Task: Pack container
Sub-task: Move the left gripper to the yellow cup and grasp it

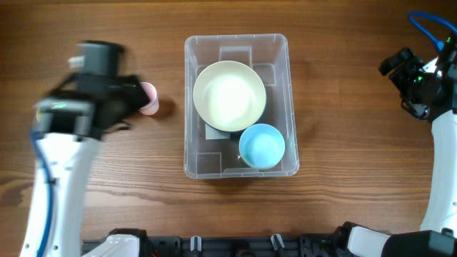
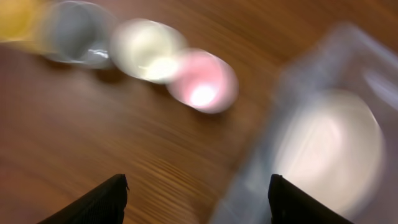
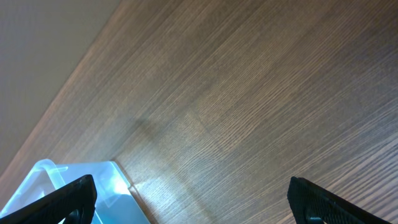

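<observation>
Left arm (image 1: 61,153) looms blurred under the overhead lens, a pink cup (image 1: 148,98) just beside its tip. Mid-table (image 1: 343,107), on brown wood grain, the container (image 1: 235,38) holds a cream bowl (image 1: 229,96) and a blue bowl (image 1: 261,145); print on its base can't be read. Left wrist view: left gripper (image 2: 199,178) spread wide, nothing held, smeared cups and a bowl (image 2: 148,50) beyond. Right wrist view: right gripper (image 3: 191,182) wider still, empty-handed, container corner bottom left, grey floor (image 3: 37,50) past the table edge.

Soft even light; motion blur smears the container (image 2: 256,167) in the left wrist view.
</observation>
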